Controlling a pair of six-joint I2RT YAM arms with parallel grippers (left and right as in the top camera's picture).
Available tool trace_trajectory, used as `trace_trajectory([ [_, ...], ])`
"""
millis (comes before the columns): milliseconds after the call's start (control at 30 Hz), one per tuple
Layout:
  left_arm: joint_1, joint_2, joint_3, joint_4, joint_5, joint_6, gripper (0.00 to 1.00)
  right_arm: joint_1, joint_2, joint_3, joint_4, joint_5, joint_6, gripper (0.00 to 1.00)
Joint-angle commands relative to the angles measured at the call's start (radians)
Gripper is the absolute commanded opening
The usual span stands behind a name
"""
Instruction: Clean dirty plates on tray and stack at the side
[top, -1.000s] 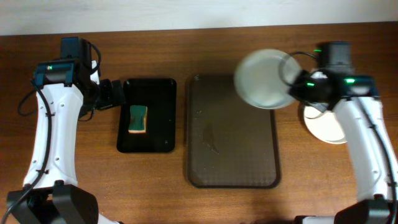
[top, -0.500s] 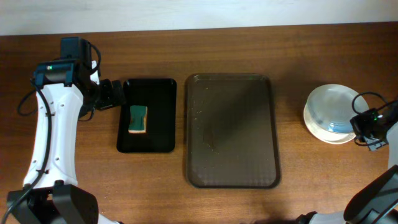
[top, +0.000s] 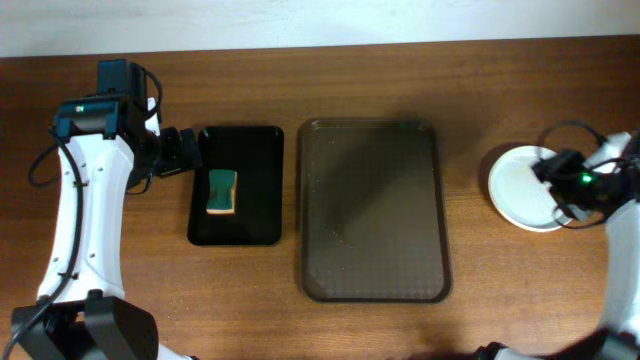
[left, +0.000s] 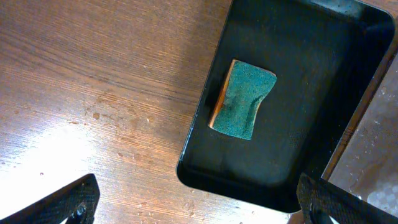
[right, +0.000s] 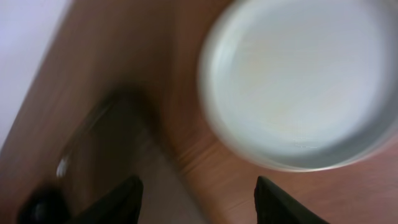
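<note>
Right wrist view: the right gripper (right: 198, 186) has its jaws about half open with nothing between them. Picture blurred. It hangs well above the plates (right: 298, 93).

The plates sit as one white stack on the table (top: 470, 90), right of the tray and apart from it. We cannot count the stack from these views. The top face shows no orange smear that we can make out. The tray itself is bare of plates. We judge the job at or near its end.

Handling, our judgement:
- plates stiff, smooth and likely slick, more so if damp from wiping
- breakable if knocked or dropped, light enough for one gripper
- hold at the raised rim, one finger over and one under, on the tray-side edge
- a bump to the stack could slide the top plate off centre

Left gripper (left: 198, 186): jaws wide, empty. It hovers left of the tray, over the near-left edge of the black sponge tray (left: 323, 93). The sponge (left: 242, 99) lies in that small tray, green face up.
</note>
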Motion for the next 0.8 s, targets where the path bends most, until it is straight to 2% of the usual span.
trace_trajectory([
  [0,0.004,0.002,0.002,-0.002,-0.007,0.016,1.00,0.164,-0.090,0.010,-0.023,-0.053,-0.143,0.59],
  [200,0.004,0.002,0.002,-0.002,-0.007,0.016,1.00,0.460,-0.092,0.010,-0.021,-0.045,-0.248,0.59],
  [267,0.004,0.002,0.002,-0.002,-0.007,0.016,1.00,0.535,-0.104,0.016,-0.016,-0.040,-0.260,0.64],
  [300,0.004,0.002,0.002,-0.002,-0.007,0.016,1.00,0.575,-0.121,0.024,-0.017,-0.037,-0.280,0.70],
  [333,0.004,0.002,0.002,-0.002,-0.007,0.016,1.00,0.596,-0.137,0.028,-0.018,-0.027,-0.281,0.86],
  [367,0.004,0.002,0.002,-0.002,-0.007,0.016,1.00,0.626,-0.168,0.032,-0.018,0.006,-0.281,0.98],
  [567,0.004,0.002,0.002,-0.002,-0.007,0.016,1.00,0.671,-0.252,0.034,-0.046,0.032,-0.280,0.98],
  [700,0.004,0.002,0.001,-0.002,-0.007,0.016,1.00,0.644,-0.271,0.044,-0.186,0.096,-0.294,0.98],
  [767,0.004,0.002,0.002,-0.002,-0.007,0.016,1.00,0.608,-0.331,0.065,-0.216,0.098,-0.365,0.99],
])
